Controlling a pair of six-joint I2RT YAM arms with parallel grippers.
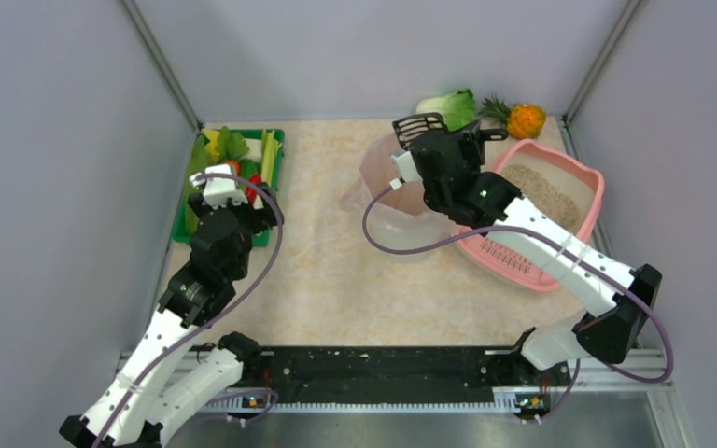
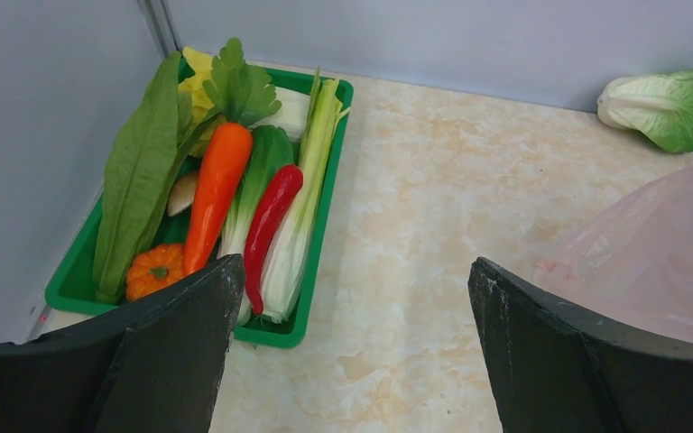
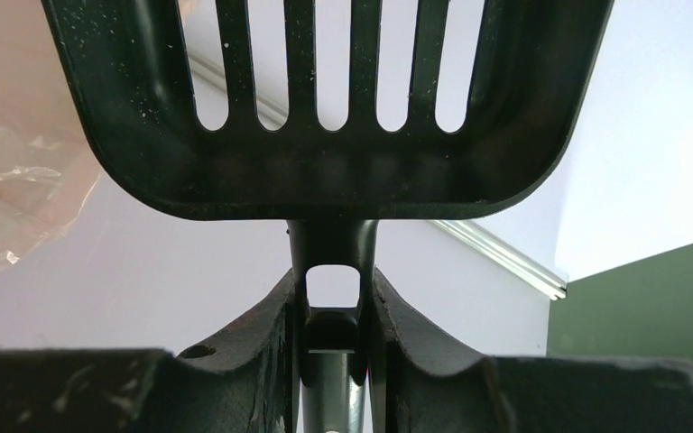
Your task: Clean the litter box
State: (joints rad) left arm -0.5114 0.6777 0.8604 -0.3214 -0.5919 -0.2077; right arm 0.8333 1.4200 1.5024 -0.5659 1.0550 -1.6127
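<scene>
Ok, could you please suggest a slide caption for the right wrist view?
The right gripper, jaws shut on the handle of a black slotted scoop, with pink liner at left.

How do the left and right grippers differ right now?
The left gripper is open and empty; the right gripper is shut on the scoop handle. The left one hangs by the green tray; the right one sits between the pink bag and the litter box. Both have black fingers.
</scene>
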